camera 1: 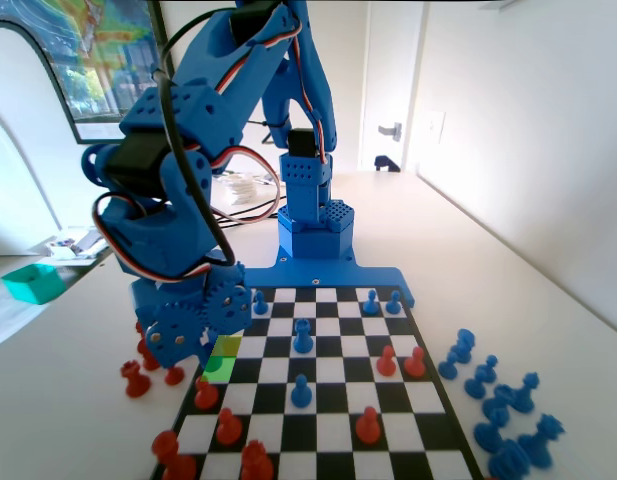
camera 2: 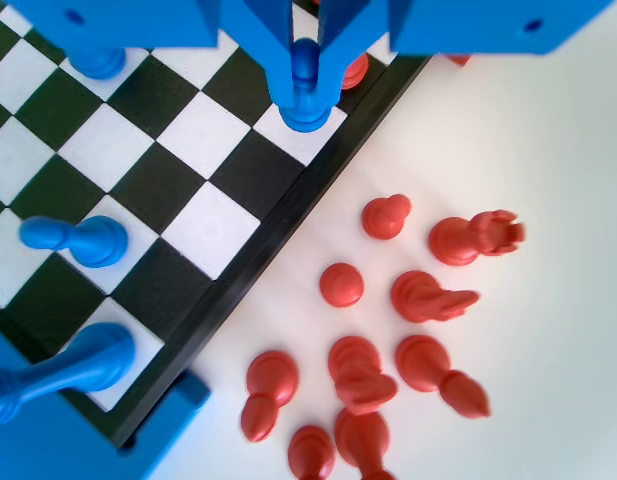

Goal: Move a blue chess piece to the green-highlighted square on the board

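In the wrist view, the gripper (camera 2: 306,60) is seen at 12 o'clock, its jaws closed narrowly around the blue chess piece (camera 2: 306,85), whose base rests on a white square at the edge of the board (camera 2: 238,165). Red captured pieces (camera 2: 388,310) are scattered at 5 o'clock, off the board. In the fixed view, the green-highlighted square (camera 1: 219,366) is located at 8 o'clock, directly below the gripper.

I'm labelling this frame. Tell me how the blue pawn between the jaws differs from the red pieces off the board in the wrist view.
The blue pawn stands upright on a white edge square of the board, between the gripper's jaws; the red pieces are on the bare table beside the board. The blue pawn is a single piece; the red pieces form a loose cluster, also standing upright. Both are smooth plastic chessmen.
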